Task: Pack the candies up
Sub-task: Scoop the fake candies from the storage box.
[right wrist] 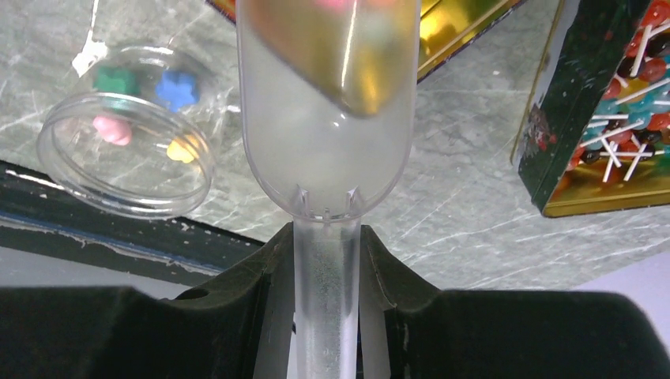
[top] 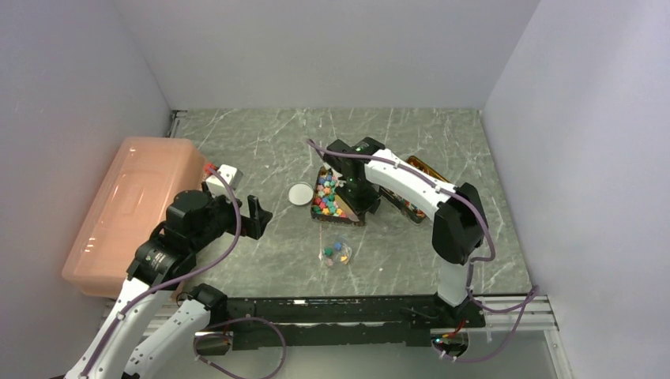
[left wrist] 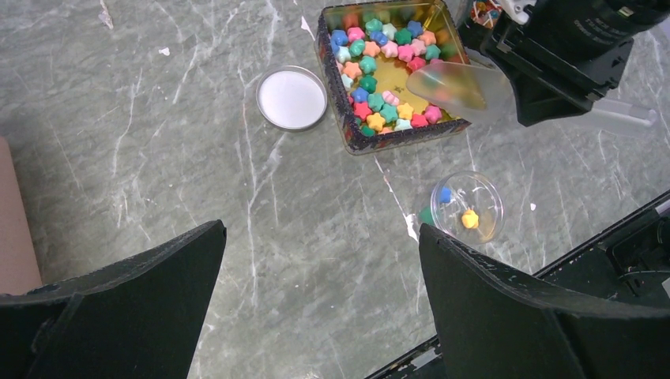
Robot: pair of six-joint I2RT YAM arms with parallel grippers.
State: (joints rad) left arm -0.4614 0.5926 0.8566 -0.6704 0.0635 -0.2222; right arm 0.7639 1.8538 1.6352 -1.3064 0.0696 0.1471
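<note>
We look down on a grey-green marbled table [top: 261, 142] with two arms at its near edge. The left gripper [left wrist: 320, 230] hangs above bare tabletop, its fingers [left wrist: 118, 316] spread wide and holding nothing. The right gripper [right wrist: 326, 253] is clamped on the handle of a clear scoop [right wrist: 326, 118], whose bowl lies over the near right corner of a square gold tin [left wrist: 332, 79].

The candies [left wrist: 379, 79] are mostly in that tin, small star-like lumps in pink, blue, green, yellow and orange. A few more sit in a small clear round jar [left wrist: 468, 207], which stands open on the table near the tin, towards the arms' bases. Its white lid [left wrist: 292, 99] lies flat just left of the tin, apart from it.

A second tin [right wrist: 608, 118], dark-sided, holds round sweets on white sticks; in the top view the right arm covers much of it. In the right wrist view, the scoop hides most of the first tin, and we cannot tell whether it holds any candies. A pink lidded plastic bin [top: 134, 205] fills the table's left edge.
</note>
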